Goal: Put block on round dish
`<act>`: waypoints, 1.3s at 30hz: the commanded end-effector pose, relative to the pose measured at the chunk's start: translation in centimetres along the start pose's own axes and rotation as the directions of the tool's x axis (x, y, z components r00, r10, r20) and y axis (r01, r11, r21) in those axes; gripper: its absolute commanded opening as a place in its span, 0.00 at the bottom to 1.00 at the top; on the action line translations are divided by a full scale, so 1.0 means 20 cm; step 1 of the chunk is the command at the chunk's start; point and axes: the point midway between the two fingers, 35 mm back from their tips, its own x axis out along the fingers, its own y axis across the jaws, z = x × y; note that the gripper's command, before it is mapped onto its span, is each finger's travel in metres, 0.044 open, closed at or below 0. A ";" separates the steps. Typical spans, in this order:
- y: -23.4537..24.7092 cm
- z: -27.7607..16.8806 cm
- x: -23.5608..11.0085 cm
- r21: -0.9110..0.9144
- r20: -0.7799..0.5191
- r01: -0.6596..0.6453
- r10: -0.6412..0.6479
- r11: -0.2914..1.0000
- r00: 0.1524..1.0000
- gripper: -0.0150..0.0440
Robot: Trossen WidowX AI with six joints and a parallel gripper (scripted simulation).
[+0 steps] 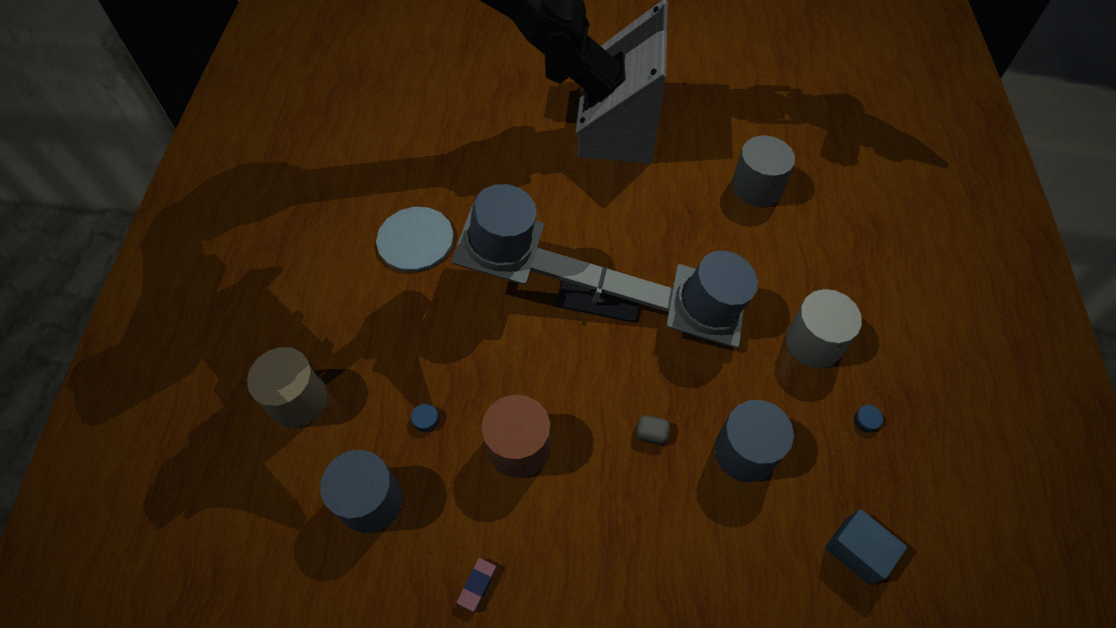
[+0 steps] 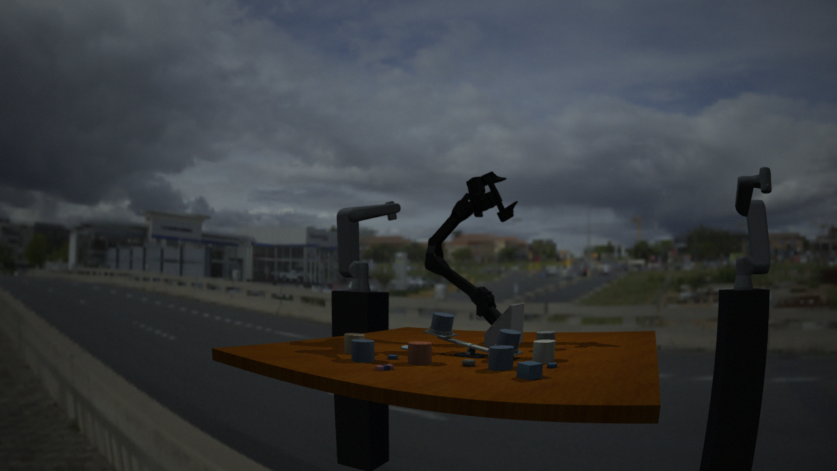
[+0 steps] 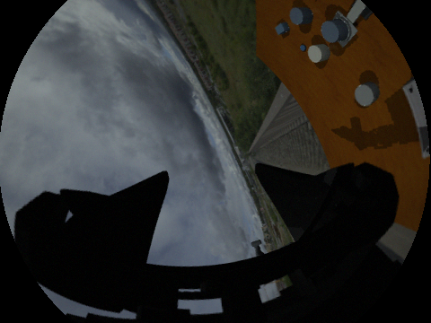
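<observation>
Two dark blue cups stand on the pans of a small grey balance (image 1: 616, 283): the left cup (image 1: 503, 222) (image 2: 443, 323) and the right cup (image 1: 721, 289) (image 2: 509, 337) (image 3: 334, 30). The beam tilts, with its left end raised and its right end low. A pale blue round dish (image 1: 414, 238) lies flat on the table just left of the left cup. No block shows on the balance. My gripper (image 2: 507, 191) (image 3: 212, 171) is open and empty. It hangs high in the air above the arm's base (image 1: 620, 117), far above both cups, and lies outside the top view.
On the wooden table (image 1: 897, 234) (image 2: 585, 381) stand several loose cylinders: grey (image 1: 763, 170), pale (image 1: 823, 328), blue (image 1: 754, 440) (image 1: 357, 488), red-brown (image 1: 514, 433), beige (image 1: 284, 385). Two small blue discs (image 1: 424, 417) (image 1: 868, 418), a grey pebble (image 1: 652, 429), a blue box (image 1: 866, 545) and a pink-blue block (image 1: 476, 583) lie nearer the front.
</observation>
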 end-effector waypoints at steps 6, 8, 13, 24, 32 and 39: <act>-0.28 0.18 0.15 -0.160 0.196 0.206 -0.173 0.966 0.965 1.00; -0.33 0.22 0.17 -0.188 0.237 0.253 -0.206 0.949 0.949 1.00; -0.47 0.32 0.20 -0.250 0.338 0.373 -0.281 0.894 0.899 1.00; -0.73 0.55 0.21 -0.340 0.543 0.630 -0.401 0.698 0.738 1.00; -0.89 0.71 0.17 -0.363 0.671 0.787 -0.446 0.499 0.593 1.00; -1.01 0.84 0.11 -0.356 0.764 0.888 -0.456 0.293 0.457 1.00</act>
